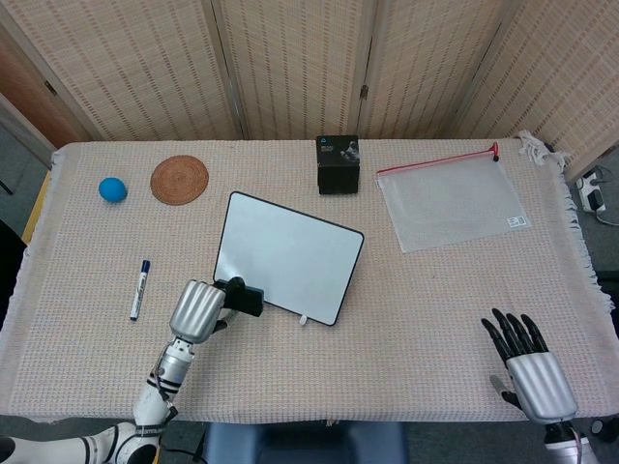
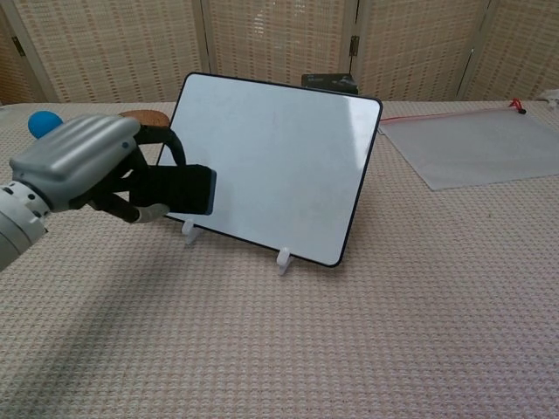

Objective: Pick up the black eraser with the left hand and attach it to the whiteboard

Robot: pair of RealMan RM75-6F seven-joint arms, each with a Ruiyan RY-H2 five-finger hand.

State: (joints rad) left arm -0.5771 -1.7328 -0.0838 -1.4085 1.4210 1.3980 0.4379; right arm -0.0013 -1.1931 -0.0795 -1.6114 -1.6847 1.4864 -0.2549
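1. The left hand [image 1: 198,309] held the black eraser [image 1: 246,299] between its thumb and curled fingers, lifted off the table [image 1: 416,309].
2. In the chest view the eraser [image 2: 181,189] sat in front of the lower left corner of the whiteboard [image 2: 275,157]; whether it touched the board could not be told.
3. The whiteboard [image 1: 290,253] stood tilted back on two small white feet near the middle of the table.
4. The right hand [image 1: 530,372] lay at the near right edge of the table, fingers spread and holding nothing.
5. A marker pen [image 1: 139,288] lay on the cloth to the left of the left hand.
6. A blue ball [image 1: 112,189] and a round woven mat [image 1: 179,180] sat at the far left.
7. A small black box [image 1: 338,164] stood behind the whiteboard, and a clear zip pouch [image 1: 451,201] lay to the far right.
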